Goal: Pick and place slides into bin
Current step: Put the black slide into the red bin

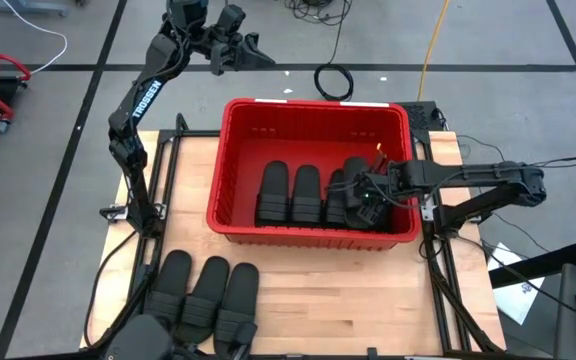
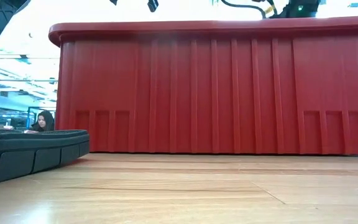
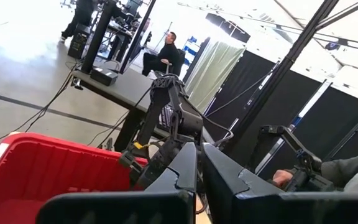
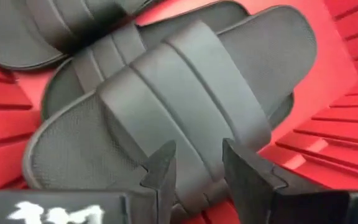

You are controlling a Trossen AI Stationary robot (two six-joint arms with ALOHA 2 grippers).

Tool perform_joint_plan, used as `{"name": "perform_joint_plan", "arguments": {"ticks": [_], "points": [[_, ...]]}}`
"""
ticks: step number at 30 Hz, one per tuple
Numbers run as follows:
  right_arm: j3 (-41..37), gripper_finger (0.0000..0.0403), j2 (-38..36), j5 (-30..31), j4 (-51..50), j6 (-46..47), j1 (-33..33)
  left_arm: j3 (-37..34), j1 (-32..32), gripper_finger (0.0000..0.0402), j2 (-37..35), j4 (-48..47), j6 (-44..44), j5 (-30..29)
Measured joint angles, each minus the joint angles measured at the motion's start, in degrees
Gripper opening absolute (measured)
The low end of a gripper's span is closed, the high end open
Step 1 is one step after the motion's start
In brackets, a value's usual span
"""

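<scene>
The right gripper (image 1: 365, 203) is hanging inside the bin (image 1: 313, 108), at its right-hand end as seen from above, with its arm reaching in over the right rim. Its fingers (image 4: 163, 171) are standing apart with a clear gap between them, and nothing is pinched in that gap. Directly beyond the fingertips, the topmost slide (image 4: 179, 118) is lying strap-up, its ribbed strap just beside the tips; whether they are touching it cannot be told. This sandal is resting partly over a second one (image 4: 82, 74) beneath it, and the edge of another is showing at the corner of the right wrist view.

Counting from above, two slides (image 1: 290, 193) are lying side by side and apart on the bin's floor, left of the gripper, and a stack of overlapping ones (image 1: 341, 195) is sitting under and just beside the gripper; how many are in that stack cannot be told exactly. Three more slides (image 1: 208, 293) are lying in a row on the wooden table (image 1: 368, 300), near its front-left corner, close to the bin.

The left gripper (image 1: 230, 52) is waiting raised beyond the bin's far left corner, its fingers (image 3: 185, 171) pressed together on nothing.
</scene>
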Motion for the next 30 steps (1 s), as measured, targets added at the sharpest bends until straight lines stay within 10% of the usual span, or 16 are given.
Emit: {"name": "perform_joint_plan", "arguments": {"ticks": [9, 16, 23, 30], "points": [[0.0, 0.0123, -3.8, -4.5, 4.4, -6.9, -3.7, 0.0, -0.4, 0.0019, 0.0, -0.1, 2.1, 0.0], [1.7, 0.0107, -8.4, -22.1, 14.6, -15.0, -11.4, 0.0, -1.7, 0.0019, 0.0, -1.2, 4.5, 0.0], [7.5, 0.0101, 0.1, -38.7, 0.7, -34.2, -24.1, 0.0, -1.9, 0.0019, 0.0, -1.3, 3.4, -2.8], [12.4, 0.0183, 6.2, -45.3, -9.2, -51.9, -34.8, 0.0, -1.9, 0.0019, 0.0, -1.6, 3.2, -3.1]]}}
